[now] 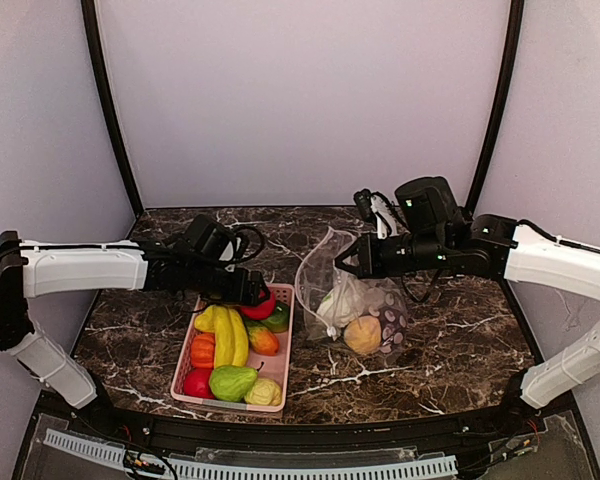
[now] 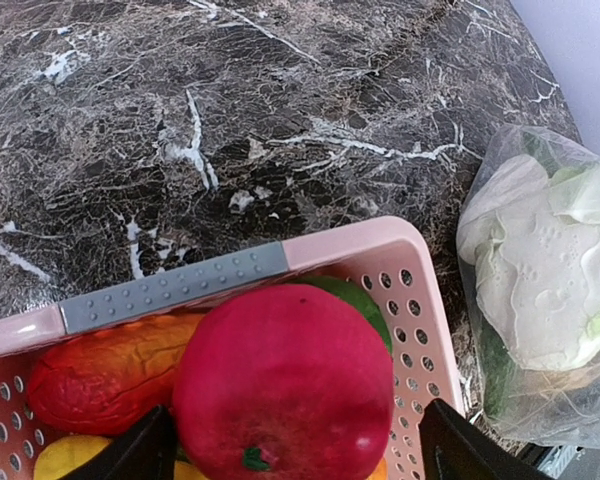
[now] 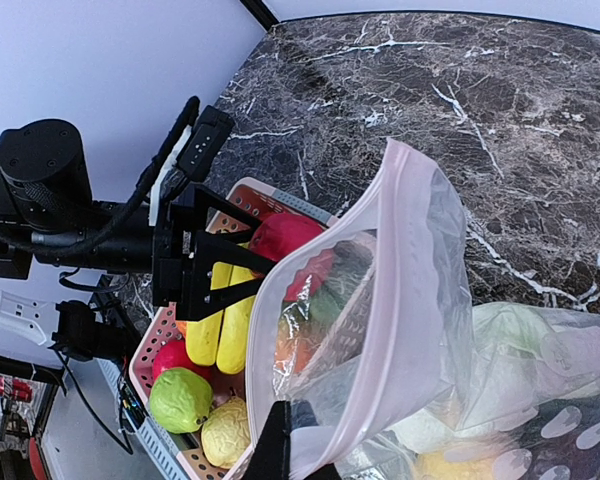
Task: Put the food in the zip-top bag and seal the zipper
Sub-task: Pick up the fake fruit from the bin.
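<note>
My left gripper [image 1: 254, 294] hangs over the far end of the pink basket [image 1: 287, 352], open, one finger on each side of a red fruit [image 2: 283, 380]. The left finger looks to touch the fruit; a small gap shows at the right finger. The clear dotted zip-top bag [image 1: 356, 300] stands to the right of the basket, with a white cauliflower [image 1: 340, 300] and a yellow-orange ball [image 1: 362, 335] inside. My right gripper [image 3: 305, 425] is shut on the bag's mouth edge and holds it up and open. The pinkish zipper [image 3: 400, 260] runs unsealed around that mouth.
The basket holds yellow bananas [image 1: 230, 335], a green fruit [image 1: 232, 382], a lumpy pale-yellow piece [image 1: 264, 392], orange pieces [image 1: 202, 350] and another red fruit [image 1: 196, 382]. It sits close against the bag. Dark marble table [image 1: 460, 340] lies around them, with walls on three sides.
</note>
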{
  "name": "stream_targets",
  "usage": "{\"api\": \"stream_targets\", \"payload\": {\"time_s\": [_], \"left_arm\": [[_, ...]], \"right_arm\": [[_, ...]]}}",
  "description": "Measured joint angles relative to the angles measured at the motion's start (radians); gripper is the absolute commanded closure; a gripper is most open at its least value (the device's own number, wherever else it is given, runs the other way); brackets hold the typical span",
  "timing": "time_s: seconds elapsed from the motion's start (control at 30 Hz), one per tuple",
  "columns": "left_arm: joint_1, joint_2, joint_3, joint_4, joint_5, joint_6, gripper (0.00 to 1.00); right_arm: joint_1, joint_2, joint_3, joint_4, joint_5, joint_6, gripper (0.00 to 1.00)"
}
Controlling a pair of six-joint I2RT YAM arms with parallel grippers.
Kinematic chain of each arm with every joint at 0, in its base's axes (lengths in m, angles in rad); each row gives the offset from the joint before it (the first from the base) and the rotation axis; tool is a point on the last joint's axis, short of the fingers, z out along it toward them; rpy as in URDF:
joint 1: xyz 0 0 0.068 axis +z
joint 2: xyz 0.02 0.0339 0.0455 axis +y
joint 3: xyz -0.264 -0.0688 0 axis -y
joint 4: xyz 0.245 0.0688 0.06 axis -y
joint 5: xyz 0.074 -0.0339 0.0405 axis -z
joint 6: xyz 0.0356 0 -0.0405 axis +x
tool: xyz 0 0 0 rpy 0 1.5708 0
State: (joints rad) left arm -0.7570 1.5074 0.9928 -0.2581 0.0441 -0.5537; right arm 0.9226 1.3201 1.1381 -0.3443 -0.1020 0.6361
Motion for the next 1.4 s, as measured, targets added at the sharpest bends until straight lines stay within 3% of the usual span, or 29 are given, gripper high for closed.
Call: {"api": "stream_targets", "payload": {"time_s": [0.27, 0.67, 0.97, 1.4], "left_arm": [[0.007, 0.000, 0.000, 0.010, 0.000, 0.000, 0.32], [0.008, -0.017, -0.018, 0.026, 0.001, -0.004, 0.36], [0.008, -0.220, -0.096, 0.085, 0.010, 0.023, 0.37], [-0.019, -0.407, -0.160, 0.324, 0.235, 0.015, 0.39]], "right_arm": [[0.000, 0.000, 0.000, -0.001, 0.000, -0.006, 1.00], [0.000, 0.000, 0.000, -0.002, -0.003, -0.007, 1.00], [0.000, 0.000, 0.001, -0.006, -0.007, -0.008, 1.00], [0.033, 0.045, 0.044, -0.019, -0.011, -0.016, 1.00]]}}
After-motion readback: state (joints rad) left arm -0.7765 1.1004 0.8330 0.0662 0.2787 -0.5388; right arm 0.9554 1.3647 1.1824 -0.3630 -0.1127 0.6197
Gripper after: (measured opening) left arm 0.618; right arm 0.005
